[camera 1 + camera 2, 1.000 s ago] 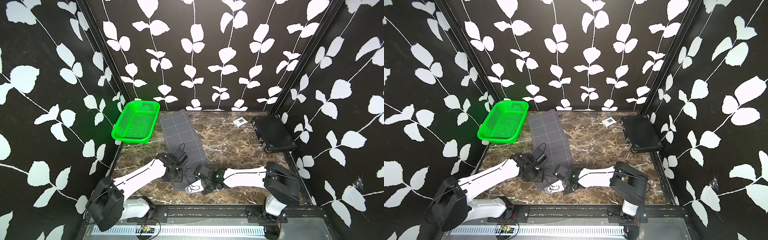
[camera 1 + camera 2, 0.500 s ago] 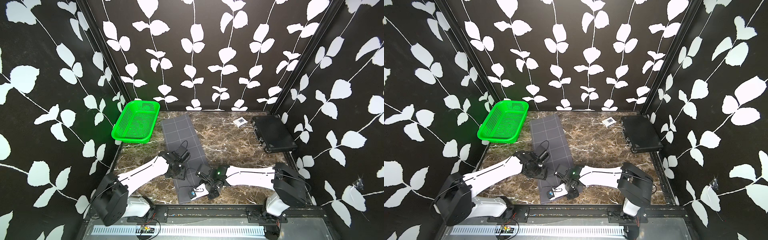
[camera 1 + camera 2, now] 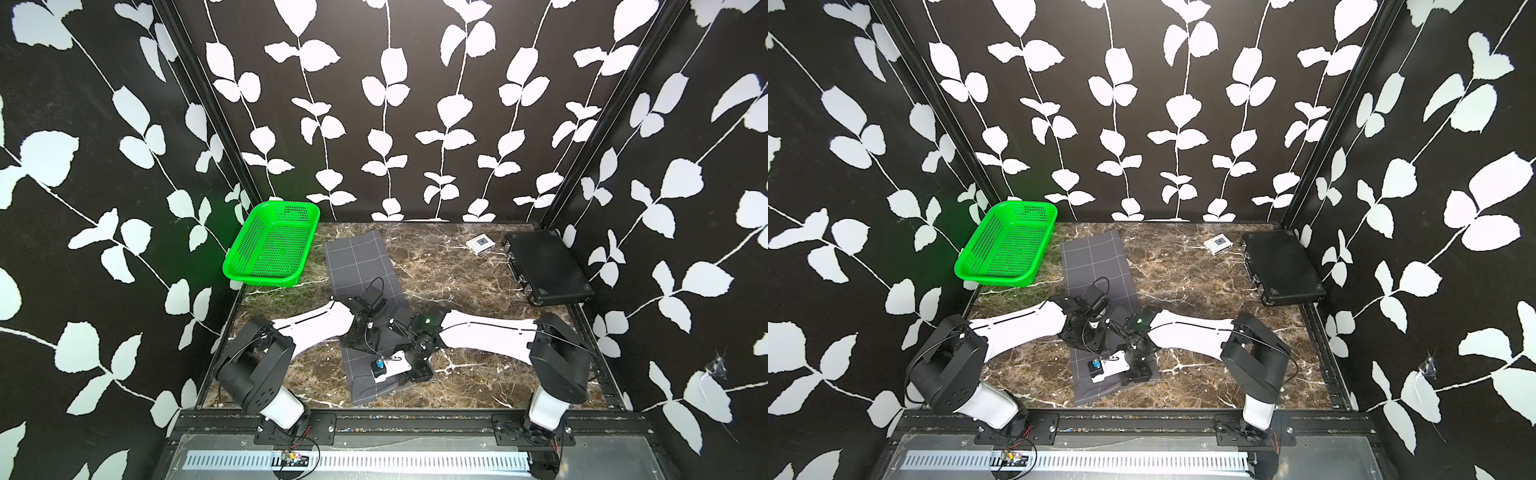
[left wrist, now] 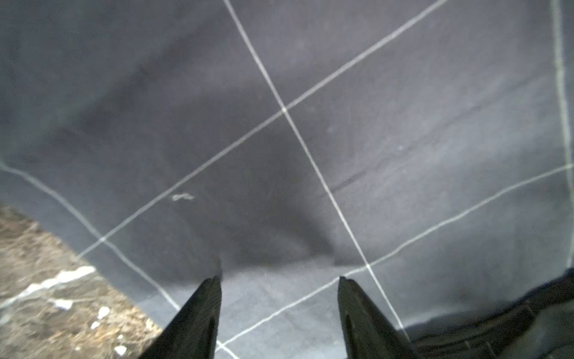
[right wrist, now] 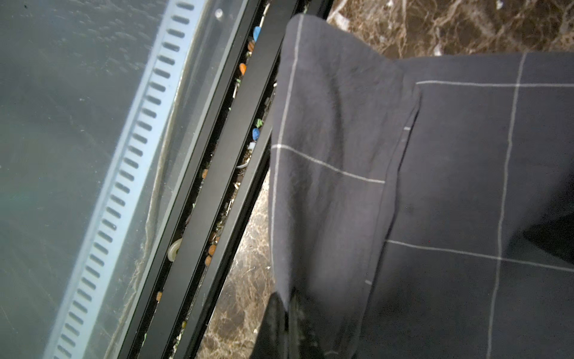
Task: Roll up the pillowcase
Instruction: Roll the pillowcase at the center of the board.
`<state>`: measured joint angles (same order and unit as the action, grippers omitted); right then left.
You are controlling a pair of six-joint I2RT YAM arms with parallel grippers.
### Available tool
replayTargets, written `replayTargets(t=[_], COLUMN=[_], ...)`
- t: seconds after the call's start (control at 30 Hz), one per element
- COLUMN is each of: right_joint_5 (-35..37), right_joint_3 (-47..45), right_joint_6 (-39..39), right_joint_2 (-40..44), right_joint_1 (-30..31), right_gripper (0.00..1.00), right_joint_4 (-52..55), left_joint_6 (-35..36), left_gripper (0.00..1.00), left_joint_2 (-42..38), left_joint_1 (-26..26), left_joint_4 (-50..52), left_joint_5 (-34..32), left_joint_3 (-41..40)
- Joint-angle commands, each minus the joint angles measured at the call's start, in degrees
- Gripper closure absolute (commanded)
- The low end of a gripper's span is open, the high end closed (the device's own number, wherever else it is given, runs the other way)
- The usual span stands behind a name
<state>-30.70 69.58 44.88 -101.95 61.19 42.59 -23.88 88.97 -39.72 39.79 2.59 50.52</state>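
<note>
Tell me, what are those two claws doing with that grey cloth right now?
Left gripper open over the pillowcase. Right gripper shut on its near end, fabric raised. Rest lying flat, unrolled. Green basket beside it, apart.

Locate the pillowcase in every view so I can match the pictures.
In a top view: the pillowcase is a long grey gridded strip running from beside the green basket nearly to the table's front edge.
In a top view: the same strip, left of centre.
Left wrist: it fills nearly the whole picture.
Right wrist: it covers about half the picture, one flap lifted.
Shared landmark: the brown marble table bordering the fabric.
</note>
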Motion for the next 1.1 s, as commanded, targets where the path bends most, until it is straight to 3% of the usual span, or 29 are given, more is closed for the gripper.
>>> replayTargets(t=[0.0, 0.4, 0.63, 1.07], right_joint_5=[-1.8, -2.6, -4.5, -8.1], right_joint_3=[4.3, 5.2, 7.7, 12.2], right_joint_6=[1.6, 0.9, -0.6, -1.2], right_joint_2=[-1.5, -4.0, -5.8, -12.0], right_joint_1=[-0.8, -3.4, -5.2, -9.1], right_gripper=[0.96, 0.94, 0.95, 0.96], right_joint_4=[1.4, -4.5, -7.5, -9.8], left_joint_6=[2.0, 3.9, 5.7, 2.4], left_gripper=[0.39, 0.39, 0.39, 0.39], left_joint_2=[-0.8, -6.4, -8.7, -13.5], left_joint_1=[1.5, 9.9, 14.0, 15.3], left_joint_4=[0.5, 7.4, 14.8, 22.9], left_joint_5=[1.2, -1.0, -6.2, -7.3], left_joint_3=[1.4, 4.8, 10.2, 10.2])
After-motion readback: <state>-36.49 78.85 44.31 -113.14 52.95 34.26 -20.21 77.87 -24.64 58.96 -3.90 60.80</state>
